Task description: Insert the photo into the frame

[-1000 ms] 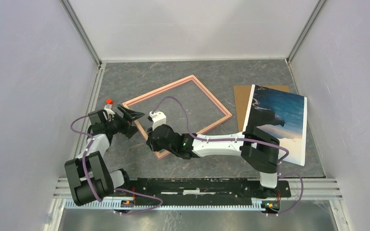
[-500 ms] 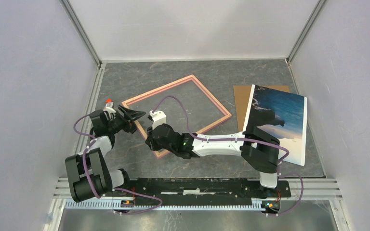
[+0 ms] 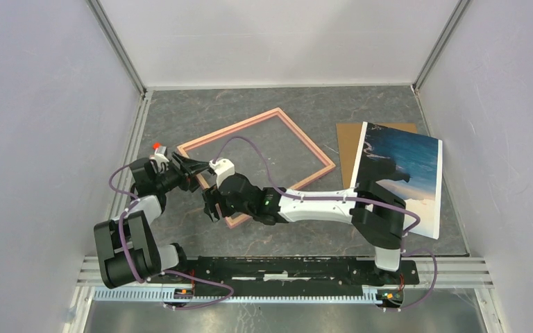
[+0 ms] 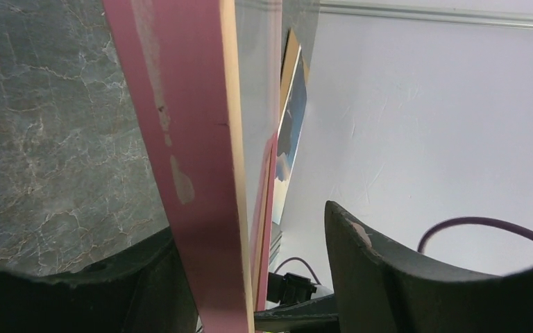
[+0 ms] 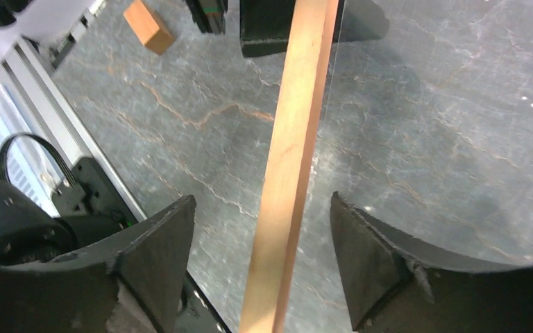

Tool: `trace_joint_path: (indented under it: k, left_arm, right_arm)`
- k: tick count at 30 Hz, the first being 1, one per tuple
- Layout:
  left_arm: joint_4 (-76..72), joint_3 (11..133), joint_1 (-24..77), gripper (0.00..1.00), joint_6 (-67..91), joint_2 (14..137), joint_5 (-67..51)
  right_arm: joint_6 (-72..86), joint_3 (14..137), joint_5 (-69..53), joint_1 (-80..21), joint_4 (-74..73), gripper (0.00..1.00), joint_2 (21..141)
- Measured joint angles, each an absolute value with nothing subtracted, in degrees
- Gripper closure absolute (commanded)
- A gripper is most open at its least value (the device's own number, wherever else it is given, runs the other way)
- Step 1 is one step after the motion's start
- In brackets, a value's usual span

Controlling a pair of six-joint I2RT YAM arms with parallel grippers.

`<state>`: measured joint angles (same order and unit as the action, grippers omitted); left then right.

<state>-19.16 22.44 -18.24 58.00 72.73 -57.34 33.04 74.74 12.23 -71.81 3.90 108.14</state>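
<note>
Left wrist view: the left gripper [image 4: 248, 232] is spread around a rail of the frame [image 4: 180, 139], its right finger clear of the wood. The right gripper [image 5: 262, 208] straddles the same rail, released. The photo [image 3: 406, 177] lies at the top view's right, overlapping a brown board [image 3: 345, 135].

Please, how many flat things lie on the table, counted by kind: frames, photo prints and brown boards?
Pink frame: 1
Photo print: 1
Brown board: 1
Total: 3
</note>
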Motion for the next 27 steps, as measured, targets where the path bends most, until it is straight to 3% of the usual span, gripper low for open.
trace_joint_path:
  k: [5, 10, 15, 20, 27]
  left_arm:
    - [-18.96, 23.44, -18.24, 0.31, 58.0, 74.0, -57.71]
    - [-18.94, 24.03, -18.24, 0.26, 58.0, 74.74, -57.71]
    - [-19.92, 24.67, -18.24, 0.25, 58.41, 75.31, -58.37]
    - [-24.93, 24.75, -18.24, 0.3, 61.95, 76.49, -59.2]
    - [-31.7, 24.75, -18.31, 0.31, 65.52, 77.93, -60.2]
  right_arm:
    - [27.77, 72.86, 11.53, -71.18, -0.16, 0.03, 101.84]
    - [24.62, 63.42, 10.9, -67.99, 0.58, 0.04, 86.54]
    - [23.59, 53.23, 11.22, -57.01, 2.83, 0.04, 76.86]
    - [21.45, 47.62, 10.98, -43.99, 0.58, 0.02, 75.07]
    - [18.24, 50.52, 9.3, -35.53, 2.04, 0.02, 79.37]
